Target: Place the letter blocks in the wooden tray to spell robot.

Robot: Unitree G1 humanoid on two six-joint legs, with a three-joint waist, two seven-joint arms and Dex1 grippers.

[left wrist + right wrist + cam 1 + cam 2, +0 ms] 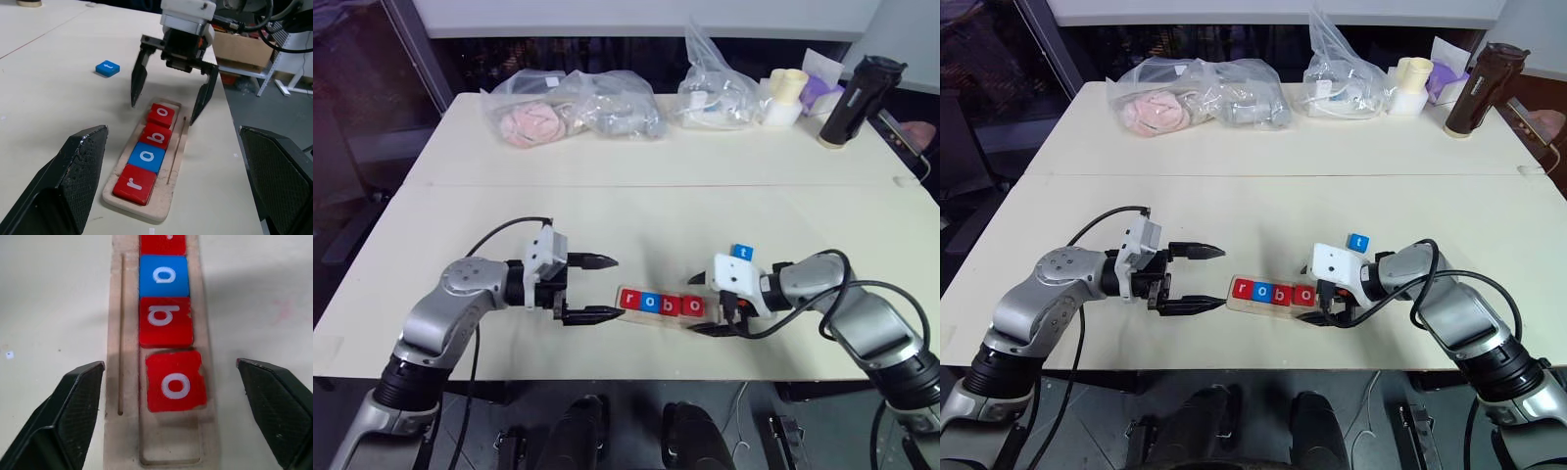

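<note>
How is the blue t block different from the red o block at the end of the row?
The t block is blue and lies loose on the table; the last o block is red and sits in the wooden tray, slightly crooked. They show different letters. Both are small square tiles with white lettering.

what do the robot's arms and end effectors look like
Both arms are rounded silver-grey shells with black joints and loose black cables. The left end effector and right end effector each have a white boxy housing and two black, tapered fingers.
</note>
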